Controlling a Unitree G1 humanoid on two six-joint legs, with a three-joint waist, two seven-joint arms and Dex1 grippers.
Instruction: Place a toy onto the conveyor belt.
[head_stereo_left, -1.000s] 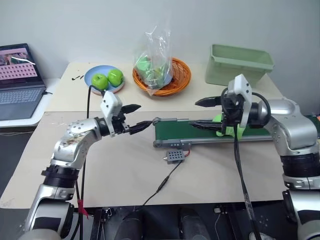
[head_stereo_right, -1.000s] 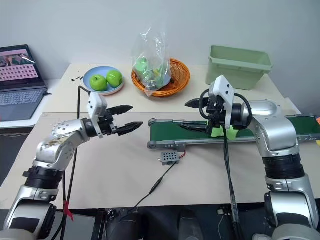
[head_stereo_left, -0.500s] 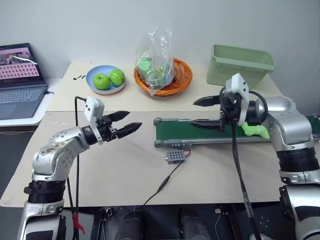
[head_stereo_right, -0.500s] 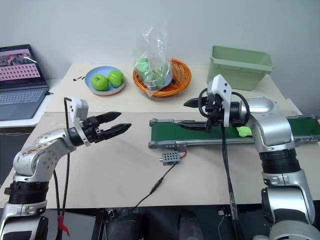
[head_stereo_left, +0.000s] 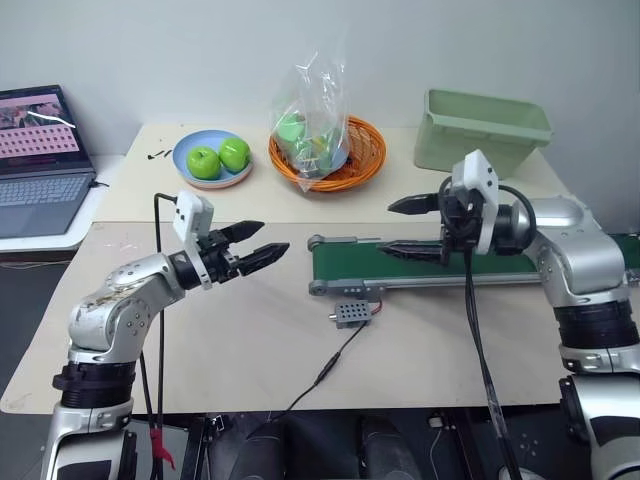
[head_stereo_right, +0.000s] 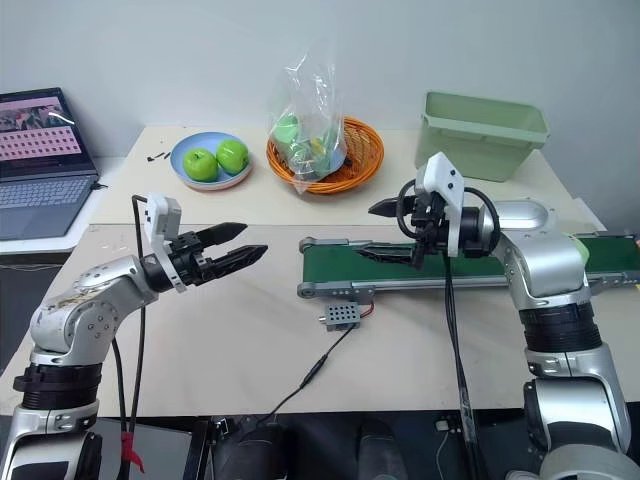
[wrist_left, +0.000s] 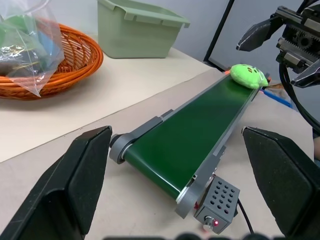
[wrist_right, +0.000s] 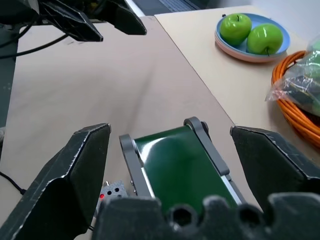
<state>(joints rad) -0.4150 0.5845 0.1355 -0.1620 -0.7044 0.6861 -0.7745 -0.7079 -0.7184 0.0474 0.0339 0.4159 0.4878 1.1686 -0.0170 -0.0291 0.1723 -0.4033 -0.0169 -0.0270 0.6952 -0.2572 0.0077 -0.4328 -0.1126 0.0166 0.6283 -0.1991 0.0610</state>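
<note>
- A cable (head_stereo_left: 335, 362) and a small grey box (head_stereo_left: 350, 313) lie on the counter (head_stereo_left: 250, 340) nearest the robot; the cable could be snagged if an arm is swept low.
- The left hand (head_stereo_left: 262, 244) is held wide and empty beside the belt's near end.
- The right hand (head_stereo_left: 405, 227) is spread wide and empty over the conveyor belt (wrist_left: 195, 135); the frame could be clipped if it is lowered.
- The toy (wrist_left: 247, 76) lies on the belt's far part, close to one edge, so it could be tipped off.
</note>
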